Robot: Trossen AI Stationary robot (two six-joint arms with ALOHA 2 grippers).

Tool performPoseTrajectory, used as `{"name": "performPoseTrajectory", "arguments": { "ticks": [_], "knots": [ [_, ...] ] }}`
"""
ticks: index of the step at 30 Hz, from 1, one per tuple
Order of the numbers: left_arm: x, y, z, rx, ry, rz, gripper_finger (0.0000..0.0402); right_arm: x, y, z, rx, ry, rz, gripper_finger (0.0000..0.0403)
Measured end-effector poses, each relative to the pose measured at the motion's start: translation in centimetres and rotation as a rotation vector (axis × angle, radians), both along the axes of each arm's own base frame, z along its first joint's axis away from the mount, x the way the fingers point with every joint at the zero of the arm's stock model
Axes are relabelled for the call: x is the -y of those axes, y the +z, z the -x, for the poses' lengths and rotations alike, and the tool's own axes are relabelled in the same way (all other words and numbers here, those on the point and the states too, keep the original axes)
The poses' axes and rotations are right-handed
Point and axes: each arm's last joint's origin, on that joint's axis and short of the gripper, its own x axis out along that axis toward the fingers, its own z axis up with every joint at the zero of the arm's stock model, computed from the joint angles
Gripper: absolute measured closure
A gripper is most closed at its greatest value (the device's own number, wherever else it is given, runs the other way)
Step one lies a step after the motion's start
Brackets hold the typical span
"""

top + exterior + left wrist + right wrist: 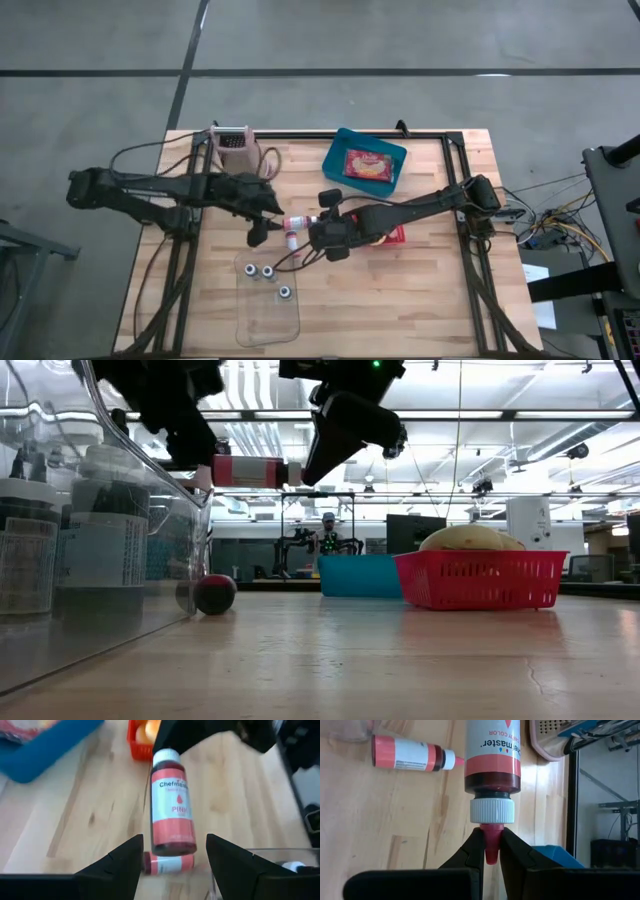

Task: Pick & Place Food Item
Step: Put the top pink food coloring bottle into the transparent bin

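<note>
Held thing: a pink food-colour bottle with white cap and pink nozzle (492,757) hangs level above the middle of the wooden bench (420,300), between both arms.
Right gripper (491,851): fingers nearly closed, pinching the bottle's pink nozzle tip.
Left gripper (174,851): fingers spread wide on either side of the bottle's base, apart from it.
Open room: bare bench toward the front right; the clear plastic tray (262,312) with small bottles sits at the front edge, just below the grippers.
Nearby edges: red mesh basket (482,579) just beside the right arm; blue tray (365,160) toward the back edge.
Wrist and high views: a second pink bottle (410,753) lies flat on the bench under the held one.
Low view: the end of the second pink bottle beside the clear tray.
</note>
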Motion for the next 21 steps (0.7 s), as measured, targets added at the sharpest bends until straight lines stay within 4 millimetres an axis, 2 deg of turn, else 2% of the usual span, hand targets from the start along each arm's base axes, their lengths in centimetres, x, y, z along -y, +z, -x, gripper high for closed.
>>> {"name": "performPoseTrajectory", "arguments": {
  "ticks": [11,21],
  "knots": [
    [-0.2,-0.2,-4.3,-0.153,-0.050,-0.029,0.0179,0.0,0.0,0.0,-0.007,0.006,0.008,0.0375],
    [-0.3,-1.9,-5.4,-0.258,-0.061,-0.028,0.0179,0.0,0.0,0.0,-0.011,0.013,0.019,0.0375]
  ]
}}
